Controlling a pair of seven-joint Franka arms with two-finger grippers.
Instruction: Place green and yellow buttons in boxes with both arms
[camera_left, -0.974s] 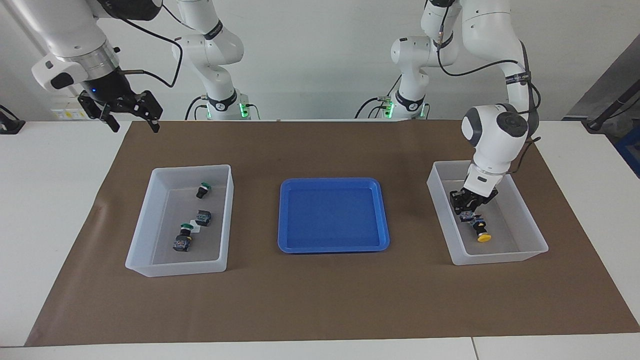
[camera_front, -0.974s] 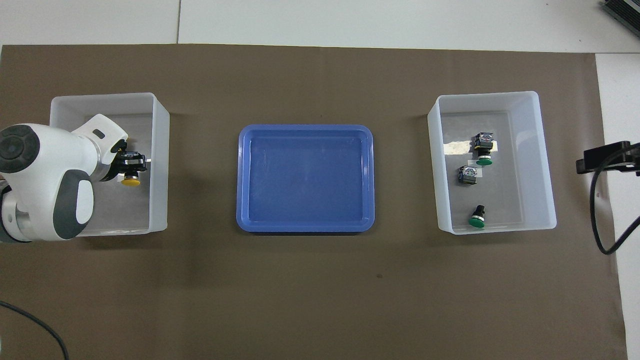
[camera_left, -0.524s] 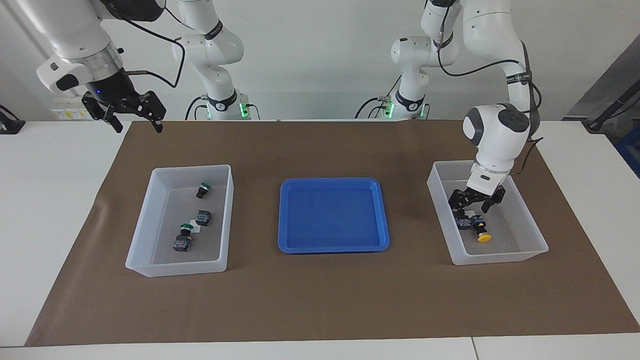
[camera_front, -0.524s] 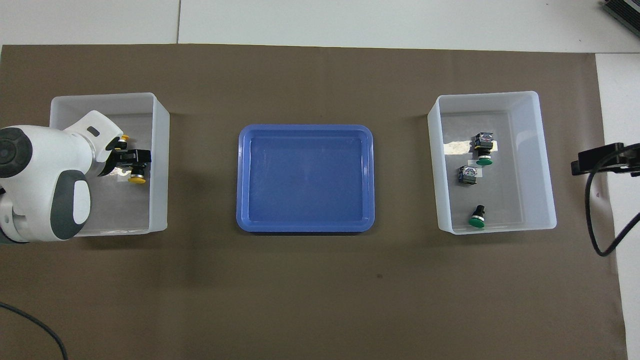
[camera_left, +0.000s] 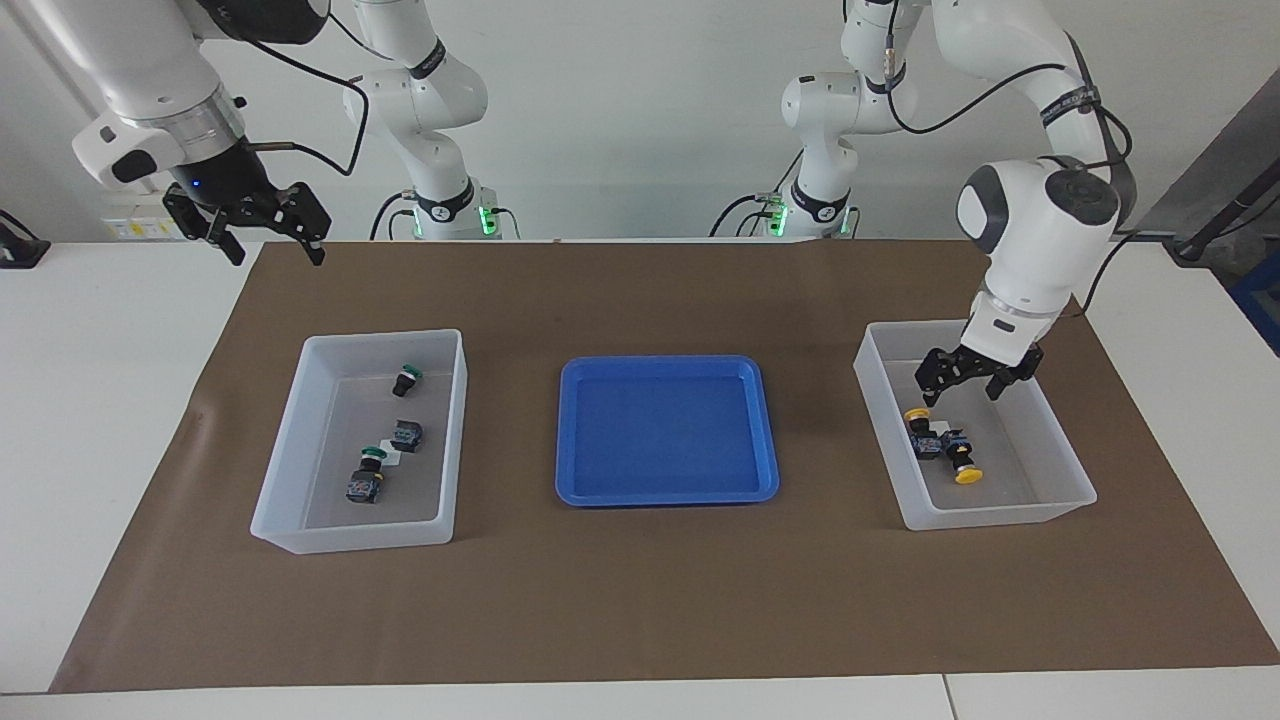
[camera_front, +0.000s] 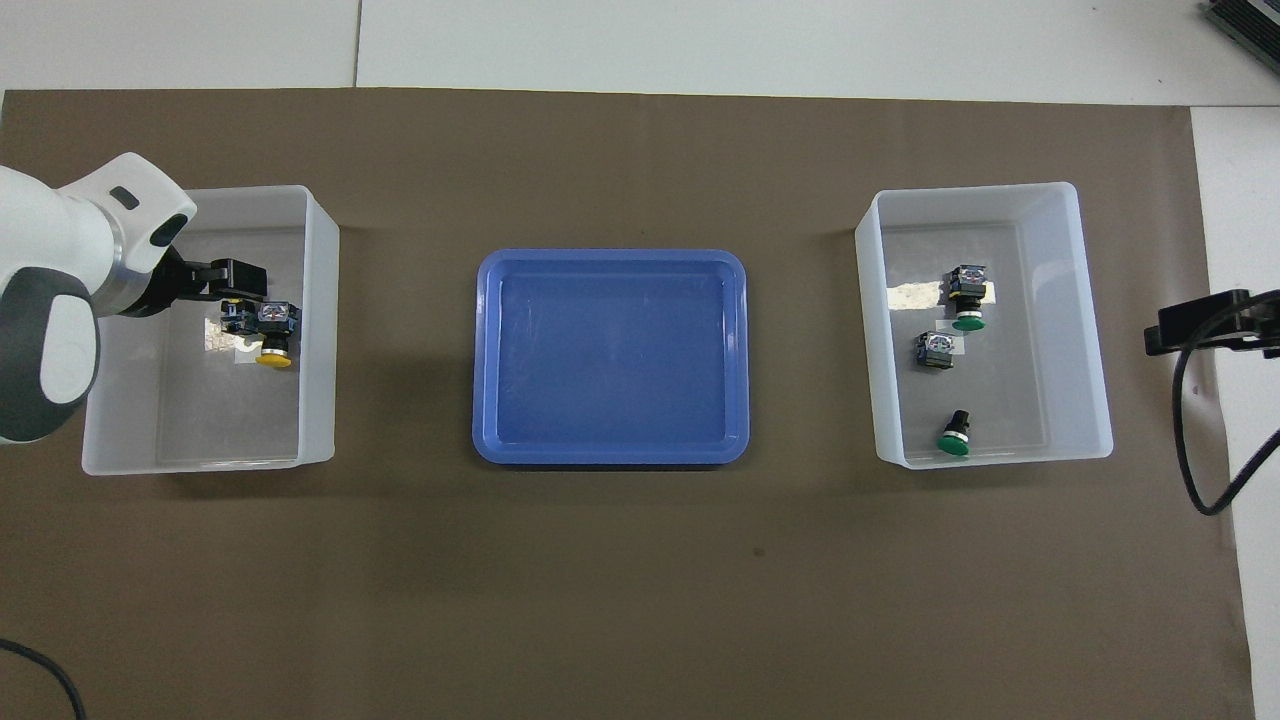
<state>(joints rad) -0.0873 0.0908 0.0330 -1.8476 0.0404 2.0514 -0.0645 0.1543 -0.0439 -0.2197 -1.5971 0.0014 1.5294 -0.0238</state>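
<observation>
Two yellow buttons (camera_left: 965, 472) (camera_left: 914, 416) lie close together in the box (camera_left: 1000, 515) at the left arm's end of the table. My left gripper (camera_left: 962, 392) hangs open and empty just above them, over the middle of that box. From overhead, one yellow button (camera_front: 270, 350) shows beside the left gripper (camera_front: 240, 285), which partly covers the other. The box (camera_left: 350, 537) at the right arm's end holds two green buttons (camera_left: 405, 380) (camera_left: 407, 435) (camera_left: 366, 475) and a loose switch block. My right gripper (camera_left: 277, 258) waits open and empty, raised high near the middle of the mat's side edge.
A shallow blue tray (camera_left: 665, 430) with nothing in it lies between the two boxes on the brown mat (camera_left: 640, 600). White table borders the mat on every side but the robots'. The right arm's black cable (camera_front: 1195, 440) hangs past the mat's edge.
My left gripper opened and let go of a yellow button in the box. It then rose almost straight up. The right gripper shifted only slightly.
</observation>
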